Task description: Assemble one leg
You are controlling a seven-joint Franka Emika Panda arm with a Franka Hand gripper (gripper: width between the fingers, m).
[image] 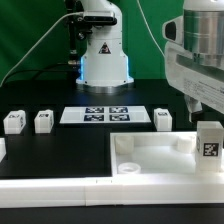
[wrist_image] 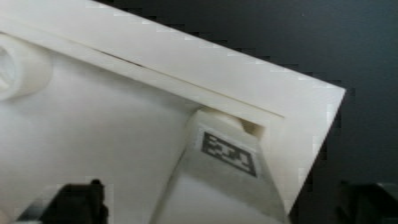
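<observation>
A leg [image: 209,143], a small white block with a black-and-white tag, stands upright at the corner of the large white tray-like part [image: 150,165] on the exterior view's right. My gripper [image: 204,116] hangs just above it. In the wrist view the leg [wrist_image: 222,160] lies between my two dark fingertips [wrist_image: 80,200], with the gripper [wrist_image: 222,206] open and a gap showing on at least one side. Three more legs stand on the black table: two at the left [image: 13,121] [image: 43,121] and one beyond the tray [image: 163,118].
The marker board [image: 104,115] lies flat in the middle behind the tray. The robot base [image: 103,55] stands at the back. A long white strip [image: 50,192] runs along the front. A white piece [image: 2,148] is cut off at the left edge.
</observation>
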